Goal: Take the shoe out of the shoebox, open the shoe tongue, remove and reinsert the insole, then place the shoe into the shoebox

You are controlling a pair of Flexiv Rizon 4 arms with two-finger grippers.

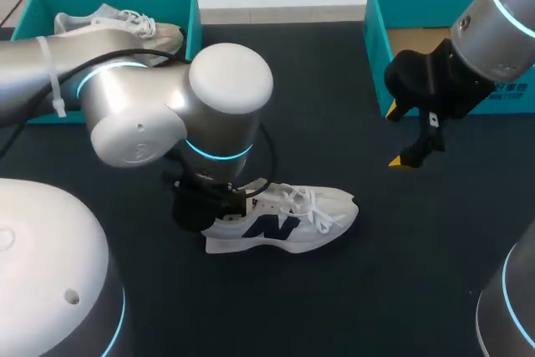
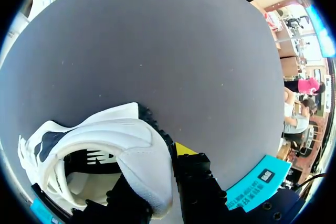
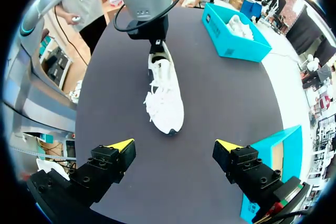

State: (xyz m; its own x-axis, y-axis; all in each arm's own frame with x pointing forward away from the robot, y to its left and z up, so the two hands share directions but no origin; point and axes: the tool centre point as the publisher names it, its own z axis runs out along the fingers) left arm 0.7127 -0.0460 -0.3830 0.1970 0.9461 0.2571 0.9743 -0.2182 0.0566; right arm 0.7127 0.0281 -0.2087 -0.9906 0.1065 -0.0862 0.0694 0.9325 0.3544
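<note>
Sneaker (image 1: 284, 221), white with a navy side mark, stands on its sole near the middle of the dark tabletop (image 1: 334, 106), outside both boxes, its toe turned toward my right side and its laces lying loose over the tongue. The left gripper (image 1: 209, 202) is down at the heel. In the left wrist view its black fingers (image 2: 197, 182) sit on either side of the padded heel collar and are clamped on it, with one yellow tip showing just beside the rim. The right gripper (image 3: 174, 148) hangs above bare tabletop, well apart from the sneaker, with its fingers spread wide and nothing between them; the toe points toward it. Just beside that arm, at the far right corner, the right-hand shoebox (image 1: 376, 39) is teal and shows a bare cardboard floor. At the far left corner the left-hand shoebox (image 1: 194, 18), also teal, holds a second white shoe (image 1: 125, 27) lying inside it.
</note>
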